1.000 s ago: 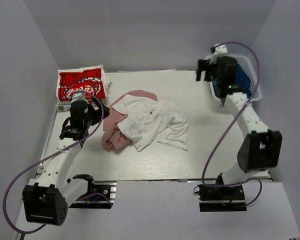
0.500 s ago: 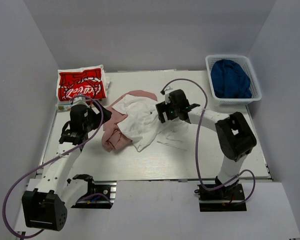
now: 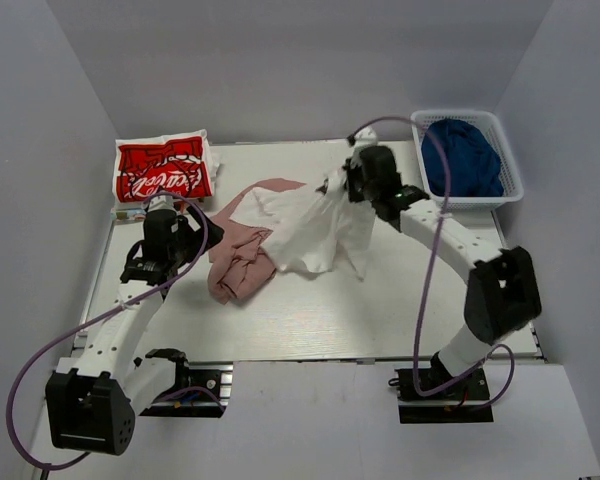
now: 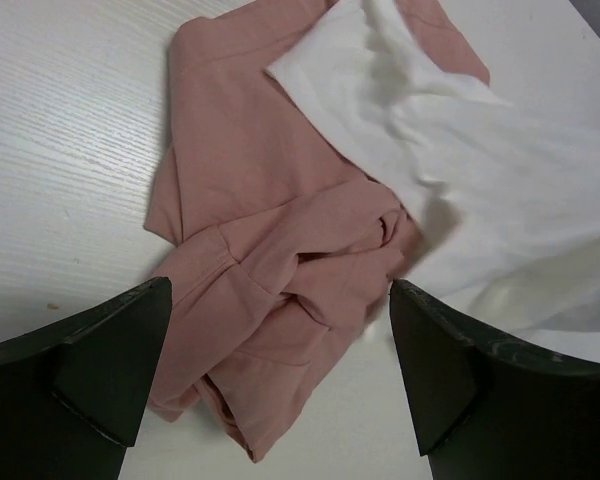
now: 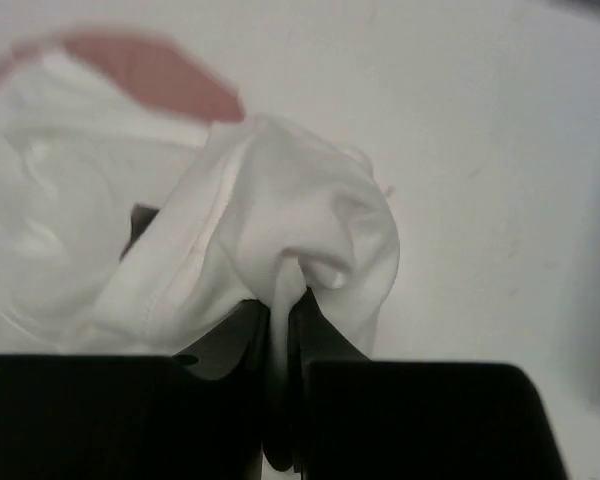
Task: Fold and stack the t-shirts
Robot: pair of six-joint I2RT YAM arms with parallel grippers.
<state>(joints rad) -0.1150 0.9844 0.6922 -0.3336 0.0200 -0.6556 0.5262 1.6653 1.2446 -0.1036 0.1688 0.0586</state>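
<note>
Pinching a white tee (image 5: 280, 200) fold, the right gripper (image 5: 278, 310) holds limp, light cloth; a hem corner would likely spread it better, while the left gripper (image 4: 280, 370) hangs spread over the pink tee (image 4: 270, 240).

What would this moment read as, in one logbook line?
right gripper: shut on white t-shirt, cloth pulled up | left gripper: open above pink t-shirt | red t-shirt: folded, far-left corner | navy t-shirt: in basket
</note>
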